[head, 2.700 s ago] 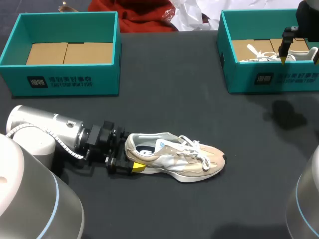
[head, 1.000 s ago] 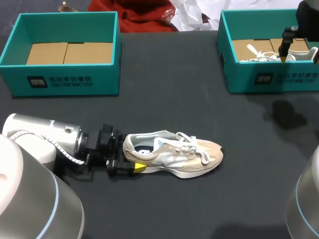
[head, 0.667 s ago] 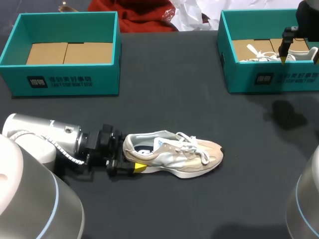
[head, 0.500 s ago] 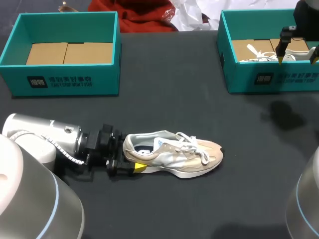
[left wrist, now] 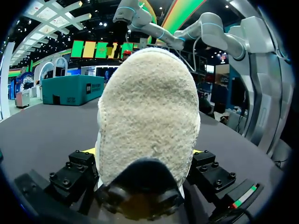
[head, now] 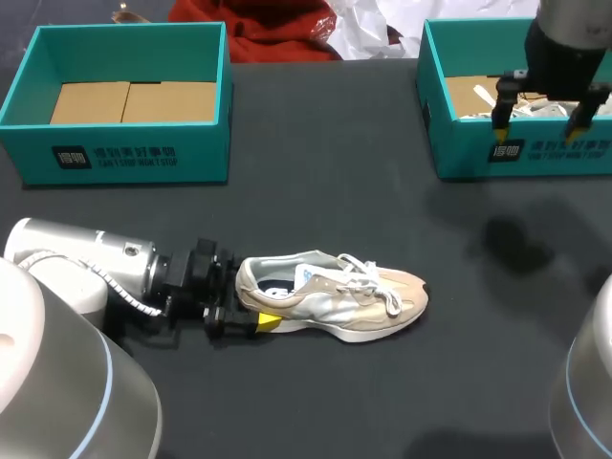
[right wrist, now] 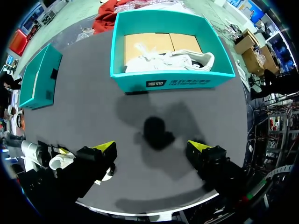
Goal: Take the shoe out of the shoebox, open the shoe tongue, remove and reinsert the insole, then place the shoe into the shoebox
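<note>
Surface (head: 335, 182): black and matte.
Left arm (head: 86, 263): came in low from the near left, stretched almost flat over the surface, wrist aimed at the heel of the shoe (head: 335, 304).
Right arm (head: 569, 29): hung down at the far right, over the front wall of the right box (head: 459, 158).
Left box (head: 124, 158): teal and open, stood at the far left; showed only a brown cardboard floor inside.
Right box: teal and open, stood at the far right; held a second shoe (right wrist: 173, 58), white, with loose laces.
Shoe: beige and white, sat on its sole near the middle of the surface, outside both boxes and well apart from them; heel toward the left arm, toe toward the right, white laces across the top.
Left fingers (head: 266, 322): clamped on the shoe's heel from two sides, one yellow tip showing at the near side of the sole; in the left wrist view, the fuzzy heel (left wrist: 147, 116) filled the space between the two black finger blocks.
Right fingers (right wrist: 103, 148): spread wide, gripped nothing; only bare surface and a dark shadow between the yellow tips, the right box ahead of them.
</note>
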Tool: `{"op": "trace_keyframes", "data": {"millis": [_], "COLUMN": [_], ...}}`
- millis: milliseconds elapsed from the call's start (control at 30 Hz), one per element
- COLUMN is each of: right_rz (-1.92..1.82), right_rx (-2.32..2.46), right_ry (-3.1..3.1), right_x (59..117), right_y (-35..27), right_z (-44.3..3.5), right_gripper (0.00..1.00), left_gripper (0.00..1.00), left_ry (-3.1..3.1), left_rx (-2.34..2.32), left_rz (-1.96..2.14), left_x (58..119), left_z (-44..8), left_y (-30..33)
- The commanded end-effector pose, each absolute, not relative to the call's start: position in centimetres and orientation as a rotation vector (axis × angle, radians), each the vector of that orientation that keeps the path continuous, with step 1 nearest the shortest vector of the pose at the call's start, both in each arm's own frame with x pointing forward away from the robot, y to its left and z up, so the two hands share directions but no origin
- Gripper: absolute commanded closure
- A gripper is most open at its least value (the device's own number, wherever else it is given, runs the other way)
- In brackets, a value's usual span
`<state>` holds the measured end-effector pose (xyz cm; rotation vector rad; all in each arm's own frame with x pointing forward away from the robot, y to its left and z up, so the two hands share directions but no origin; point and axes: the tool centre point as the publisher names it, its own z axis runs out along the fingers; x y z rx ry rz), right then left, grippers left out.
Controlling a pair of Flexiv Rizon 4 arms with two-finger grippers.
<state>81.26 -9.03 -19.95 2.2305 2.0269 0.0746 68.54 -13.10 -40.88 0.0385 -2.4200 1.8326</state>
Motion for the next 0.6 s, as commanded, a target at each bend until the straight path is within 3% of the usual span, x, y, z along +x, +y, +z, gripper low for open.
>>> {"op": "trace_keyframes", "data": {"millis": [33, 600], "right_rz": [0.112, 0.064], "right_rx": [2.205, 2.226], "right_ry": [1.977, 1.892], "right_x": [78.0, 72.0], "right_y": [-6.5, 5.6], "right_z": [-19.4, -19.6], "right_gripper": [0.00, 0.00], "left_gripper": [1.00, 1.00], "left_ry": [-2.422, -2.422], "left_rx": [0.039, 0.039], "left_rz": [1.831, 1.831], "left_x": [68.4, 68.4], "left_z": [-41.2, -41.2], "left_y": [-12.8, -12.8]}}
